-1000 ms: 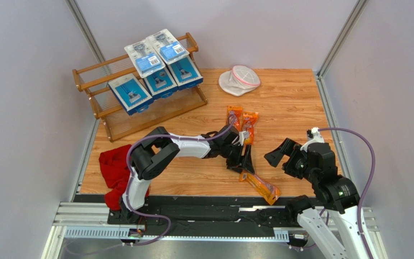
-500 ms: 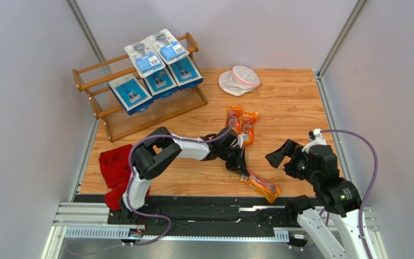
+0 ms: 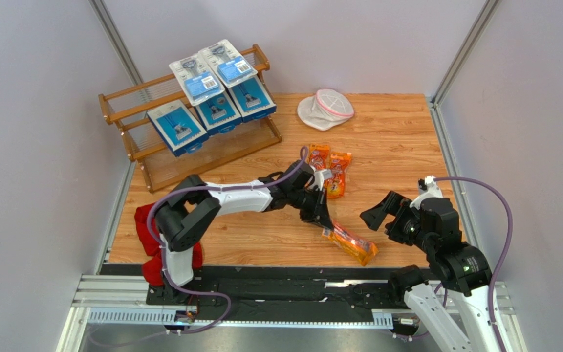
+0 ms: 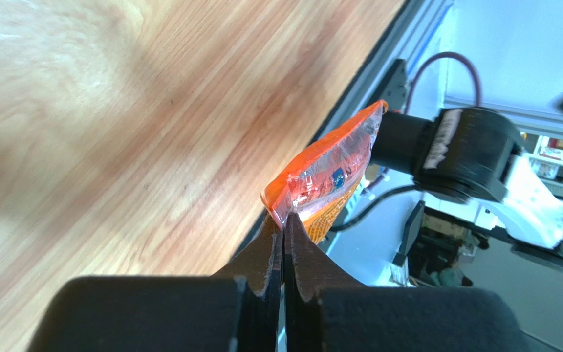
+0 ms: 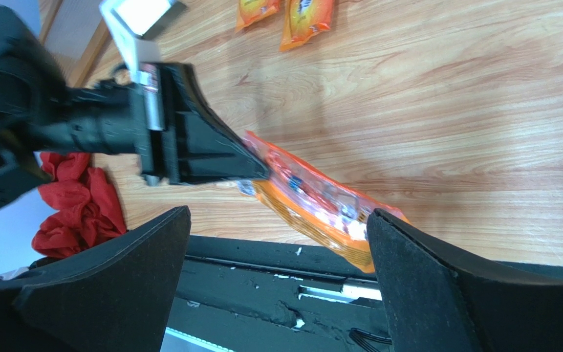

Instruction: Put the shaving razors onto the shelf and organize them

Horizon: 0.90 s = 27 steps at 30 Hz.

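Observation:
My left gripper (image 3: 325,222) (image 4: 284,224) is shut on the far end of a narrow orange bag of shaving razors (image 3: 351,243) (image 4: 330,170) (image 5: 312,201), which hangs slanted just above the table's front edge. Two more orange bags (image 3: 319,157) (image 3: 339,174) lie flat behind it. My right gripper (image 3: 384,214) (image 5: 277,217) stands open, right of the held bag, with nothing between its fingers. The wooden shelf (image 3: 124,94) at the back left carries three blue razor boxes (image 3: 218,111) and two blister packs (image 3: 198,79).
A red cloth (image 3: 152,229) (image 5: 73,207) lies bunched by the left arm's base. A round white pouch with pink trim (image 3: 326,108) sits at the back of the table. A black rail (image 3: 277,282) runs along the front edge.
The left gripper has shut on the orange bag's end and drawn it slightly up and back from the front edge. The left arm has swung left. The right arm has barely moved.

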### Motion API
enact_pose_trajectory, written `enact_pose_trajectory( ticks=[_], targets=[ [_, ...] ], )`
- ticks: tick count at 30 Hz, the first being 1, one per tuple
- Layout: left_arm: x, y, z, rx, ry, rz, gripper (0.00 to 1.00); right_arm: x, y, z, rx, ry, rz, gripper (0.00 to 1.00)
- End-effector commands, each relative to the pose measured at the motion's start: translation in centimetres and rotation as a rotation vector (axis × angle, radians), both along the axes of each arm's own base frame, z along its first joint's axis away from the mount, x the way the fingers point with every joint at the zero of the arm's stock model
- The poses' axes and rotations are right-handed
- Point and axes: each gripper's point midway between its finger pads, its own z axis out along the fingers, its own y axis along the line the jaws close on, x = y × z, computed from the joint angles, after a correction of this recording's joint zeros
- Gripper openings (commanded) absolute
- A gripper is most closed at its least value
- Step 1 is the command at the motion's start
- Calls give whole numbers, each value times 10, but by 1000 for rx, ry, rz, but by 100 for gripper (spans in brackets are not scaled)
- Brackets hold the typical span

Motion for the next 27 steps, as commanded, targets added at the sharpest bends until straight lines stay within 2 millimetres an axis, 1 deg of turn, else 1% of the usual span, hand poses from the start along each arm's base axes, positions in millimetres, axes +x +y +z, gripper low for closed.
enact_pose_trajectory(
  ticks=[1,2,3,4,5,6,7,8,9,10,11,12,13,15,16,18,19,20,21,22,23,24,25,26,27],
  targets=[
    [16,24,42,-28,-102,6,0,2,11,6,44,-40,51,94],
    [17,29,52,-38,-121,13,0,2,13,6,54,-41,58,94],
    [19,34,56,-39,-136,13,0,4,17,8,75,-54,68,94],
    [22,41,65,-43,-151,28,0,3,22,7,97,-49,92,94],
    [22,46,66,-37,-151,32,0,6,26,10,122,-64,96,94],
    [21,51,69,-33,-156,36,0,4,33,13,151,-70,127,93],
    [24,57,78,-46,-171,52,0,4,37,14,173,-74,146,93],
    [24,62,79,-45,-174,57,0,9,44,18,201,-102,168,92],
    [23,67,80,-37,-176,61,0,7,52,20,244,-94,205,92],
    [26,73,88,-48,-190,74,0,8,56,22,262,-95,223,91],
    [25,77,87,-44,-188,79,0,10,60,25,278,-109,239,91],
    [24,81,89,-41,-192,78,0,8,64,26,286,-106,268,90],
    [26,87,96,-49,-205,91,0,10,66,24,285,-91,273,90],
    [25,97,97,-39,-206,102,0,12,69,29,289,-97,296,90],
    [26,102,105,-50,-223,116,0,14,71,28,290,-92,303,90],
    [27,113,104,-36,-221,139,0,16,74,32,303,-103,316,90],
    [25,119,107,-43,-228,149,0,18,76,31,315,-93,315,90],
    [25,123,109,-45,-230,157,0,21,79,36,326,-114,324,90],
    [27,129,109,-41,-229,173,0,21,82,35,338,-109,331,90],
    [25,135,114,-48,-238,181,0,22,84,34,354,-99,329,90],
    [24,140,113,-38,-237,188,0,23,89,35,367,-106,342,89],
    [26,146,115,-36,-240,205,0,24,91,35,371,-105,345,89],
    [25,151,119,-40,-249,215,0,25,94,32,377,-100,348,89],
    [23,156,119,-32,-247,217,0,24,102,33,389,-97,371,89],
    [25,162,124,-37,-258,233,0,26,105,32,385,-95,364,89]
  ],
)
